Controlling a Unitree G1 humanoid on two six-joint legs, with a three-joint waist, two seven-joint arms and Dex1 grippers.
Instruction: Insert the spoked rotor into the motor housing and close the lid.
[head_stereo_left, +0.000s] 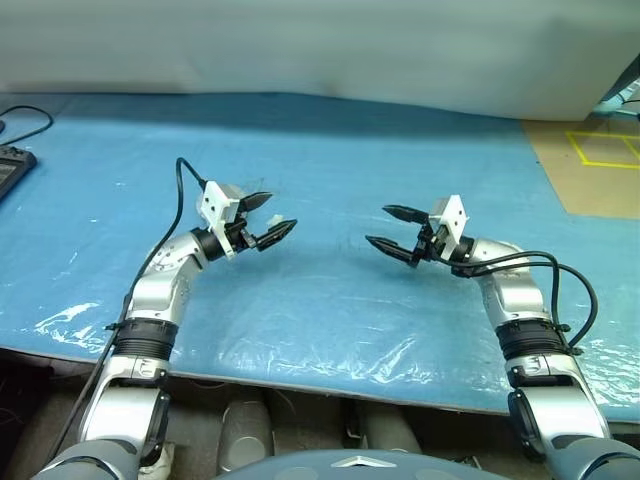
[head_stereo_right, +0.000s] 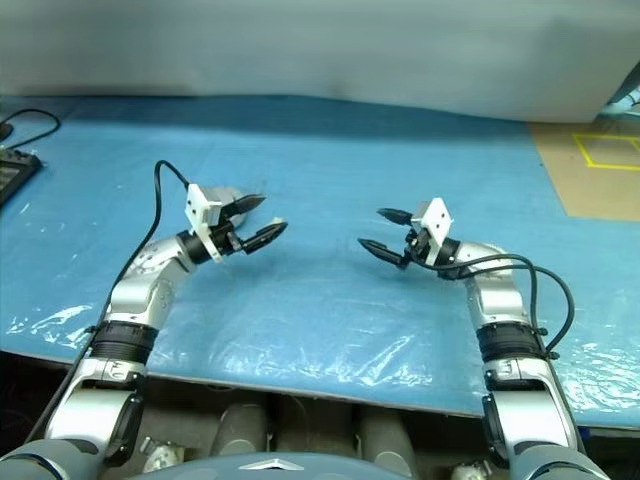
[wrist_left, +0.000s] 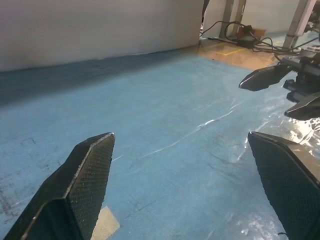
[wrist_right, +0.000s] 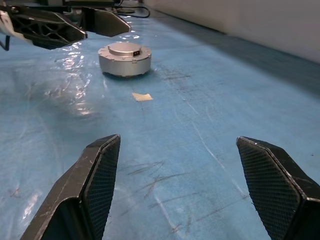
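Nearby, tape scrap (wrist_right: 142, 96) beside motor housing (wrist_right: 124, 59).

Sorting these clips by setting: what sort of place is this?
Probably a lab or workshop test bench: a table under blue plastic sheeting, yellow tape marks on a brown board, cables on the floor behind, and a round silver motor part on the sheet.

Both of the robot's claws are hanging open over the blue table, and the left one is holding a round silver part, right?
Not quite. The left gripper holds nothing; like the right gripper it hangs open and empty, as the left eye view shows. The round silver part sits by itself on the blue table, as the right wrist view shows.
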